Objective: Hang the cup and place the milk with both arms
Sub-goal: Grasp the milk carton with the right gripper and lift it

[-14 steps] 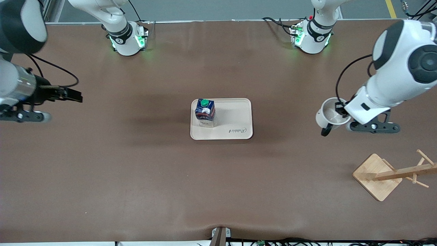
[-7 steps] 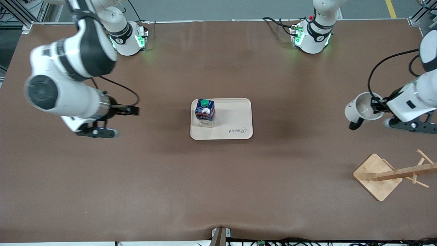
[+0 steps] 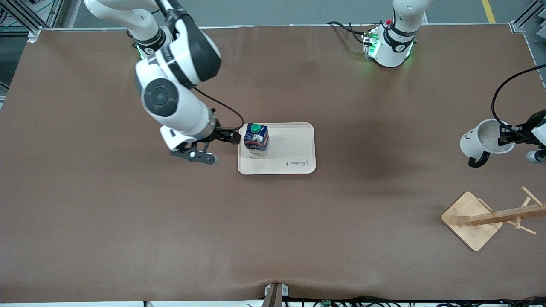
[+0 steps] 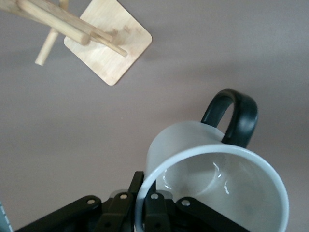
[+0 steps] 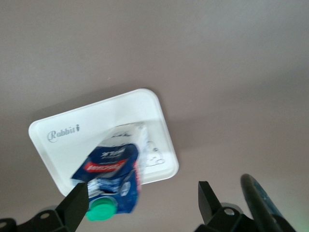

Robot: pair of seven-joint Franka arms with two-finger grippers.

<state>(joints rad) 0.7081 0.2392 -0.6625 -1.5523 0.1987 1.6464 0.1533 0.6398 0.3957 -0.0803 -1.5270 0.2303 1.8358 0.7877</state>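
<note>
nearest the front camera, toward my left arm's end of the table, stands the bamboo cup rack with a square base and pegged post (image 3: 471,220), its post running out of the frame edge. a little farther from the camera and up in the air over bare brown tabletop (image 3: 128,213) is the small white ceramic mug with a black loop handle (image 3: 486,142); a bit of its drawn black face shows on the side, its mouth is tipped toward the camera and its handle hangs down. my left gripper (image 3: 507,134) is clamped on the mug's rim, one finger (image 4: 154,212) inside the rim and one outside; the rest of that arm is cut off at the frame edge.

at mid-table lies the cream rectangular plastic tray (image 3: 294,147), and on its end toward my right arm stands the small dark-blue milk carton with a round green cap, red label patch and whitish base (image 3: 256,140), upright. my right gripper (image 3: 232,137) is still up in the air, above and short of the carton, fingers spread wide and holding nothing; in the right wrist view the carton (image 5: 111,174) lies between the two fingertips (image 5: 75,205), blurred, but neither one touches it.
</note>
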